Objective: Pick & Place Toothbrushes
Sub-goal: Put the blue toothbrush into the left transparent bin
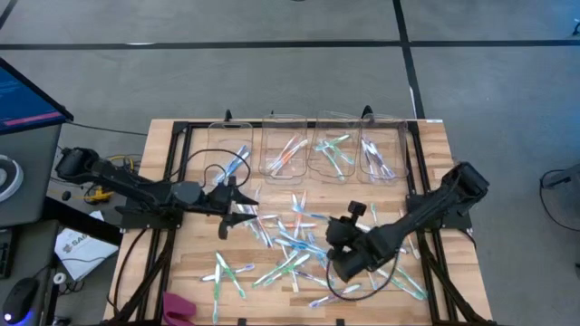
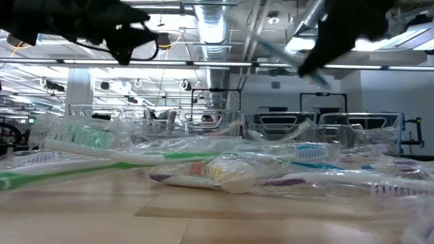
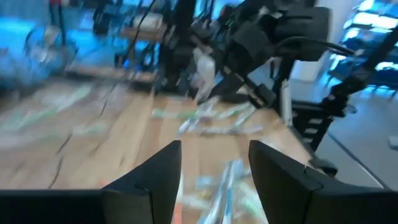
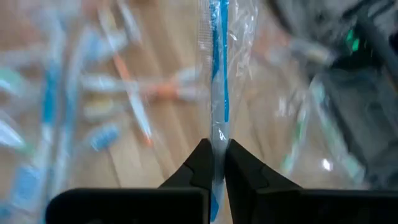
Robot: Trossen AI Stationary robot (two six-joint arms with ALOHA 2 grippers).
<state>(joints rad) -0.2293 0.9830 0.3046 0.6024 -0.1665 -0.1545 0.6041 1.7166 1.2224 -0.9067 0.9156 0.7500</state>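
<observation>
Many wrapped toothbrushes [image 1: 290,240] with blue, green and orange accents lie scattered flat on the wooden table [image 1: 181,272]. My right gripper [image 4: 214,163] hovers over the pile's right part [image 1: 333,256] and is shut on a blue toothbrush [image 4: 217,68] in a clear wrapper, seen high in the low view [image 2: 272,51]. My left gripper [image 3: 214,168] stands open above the table's left half [image 1: 239,206], held level, with nothing between its fingers. A few toothbrushes lie in the clear bins [image 1: 308,149] along the far edge. My right gripper pinches the blue toothbrush's wrapped handle [image 4: 217,140] between its two fingers. The toothbrush runs along the fingers and sticks out ahead of them. It is lifted clear of the table and slopes in the air [image 2: 319,80]. Which end it holds, I cannot tell.
Several clear bins [image 1: 231,149] stand in a row at the table's far edge inside a black frame [image 1: 177,181]. A pink object [image 1: 178,308] lies at the near left corner. A bare strip of wood runs along the table's left side.
</observation>
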